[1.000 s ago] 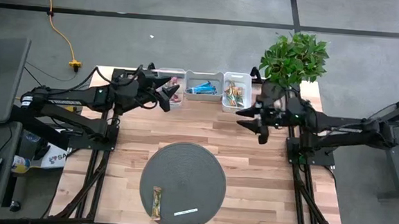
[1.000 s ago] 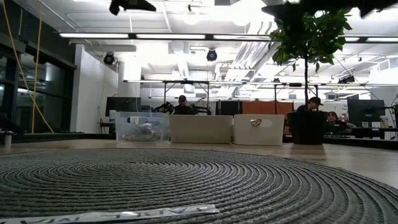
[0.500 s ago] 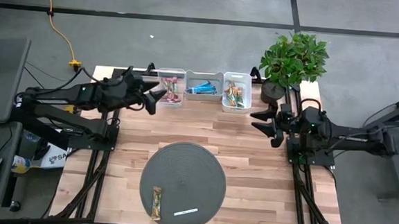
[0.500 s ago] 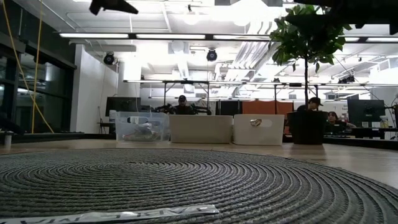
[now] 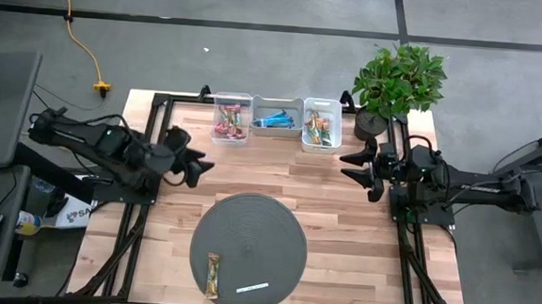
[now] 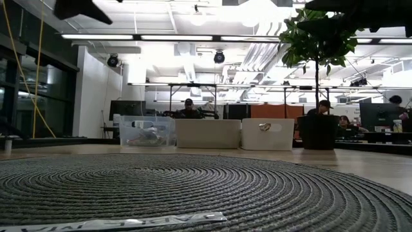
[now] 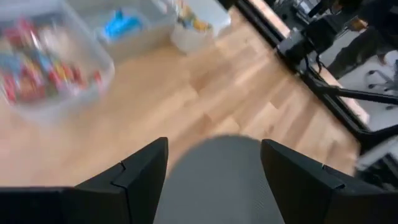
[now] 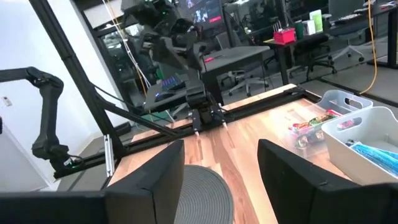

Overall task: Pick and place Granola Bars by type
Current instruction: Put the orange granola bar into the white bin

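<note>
In the high view, three bins (image 5: pixel 278 120) are seen in a row at the table's far edge: red-pink Granola Bars (image 5: pixel 229 121) in one, blue bars (image 5: pixel 275 121) in the middle, brown-orange-green bars (image 5: pixel 319 129) in the third. One more bar (image 5: pixel 214 274) lies on the round mat (image 5: pixel 249 252), near a white label strip (image 5: pixel 252 288). The left gripper (image 5: pixel 195 167) is held open and empty over bare wood between bins and mat; the right gripper (image 5: pixel 360 165), also open and empty, is near the table's right side, beside the potted plant (image 5: pixel 397 80).

In the low view, the mat's weave and the strip (image 6: pixel 122 222) fill the foreground; people are seen far behind.

In the left wrist view, parted fingers (image 7: pixel 134 177) frame mat and clear wood.

In the right wrist view, the opposite arm (image 8: pixel 177 46) is shown.
</note>
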`<state>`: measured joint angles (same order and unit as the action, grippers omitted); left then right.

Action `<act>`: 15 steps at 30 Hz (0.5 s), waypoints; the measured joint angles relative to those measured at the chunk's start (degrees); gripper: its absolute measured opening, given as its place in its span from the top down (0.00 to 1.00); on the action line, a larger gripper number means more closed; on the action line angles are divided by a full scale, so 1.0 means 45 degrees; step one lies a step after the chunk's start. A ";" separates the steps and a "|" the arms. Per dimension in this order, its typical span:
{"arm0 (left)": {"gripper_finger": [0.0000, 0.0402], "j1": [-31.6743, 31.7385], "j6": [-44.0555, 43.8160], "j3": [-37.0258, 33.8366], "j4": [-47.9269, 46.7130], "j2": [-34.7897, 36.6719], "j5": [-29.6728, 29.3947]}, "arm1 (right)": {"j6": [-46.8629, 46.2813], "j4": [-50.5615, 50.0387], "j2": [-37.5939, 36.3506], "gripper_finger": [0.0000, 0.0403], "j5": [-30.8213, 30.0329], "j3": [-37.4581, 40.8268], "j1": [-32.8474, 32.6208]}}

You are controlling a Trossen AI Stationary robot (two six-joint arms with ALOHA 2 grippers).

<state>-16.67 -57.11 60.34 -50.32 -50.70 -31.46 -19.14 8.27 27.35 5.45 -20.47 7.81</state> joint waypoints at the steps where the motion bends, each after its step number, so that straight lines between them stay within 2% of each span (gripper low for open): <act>1: 0.37 -0.0324 -0.0780 0.0000 -0.0197 -0.0081 0.0022 | 0.0000 -0.0004 0.0000 0.53 0.0000 0.0000 0.0005; 10: 0.37 -0.2969 -0.7019 -0.0005 -0.1467 -0.1953 0.1275 | -0.0044 -0.0180 0.0000 0.53 -0.0423 0.0000 0.0005; 15: 0.37 -0.4288 -1.0791 -0.0005 -0.1470 -0.3389 0.2896 | -0.0063 -0.0181 0.0000 0.53 -0.0423 0.0000 0.0005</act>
<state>-35.97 -105.67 60.31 -56.94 -65.94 -18.42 -19.42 7.46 27.35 3.55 -20.47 7.84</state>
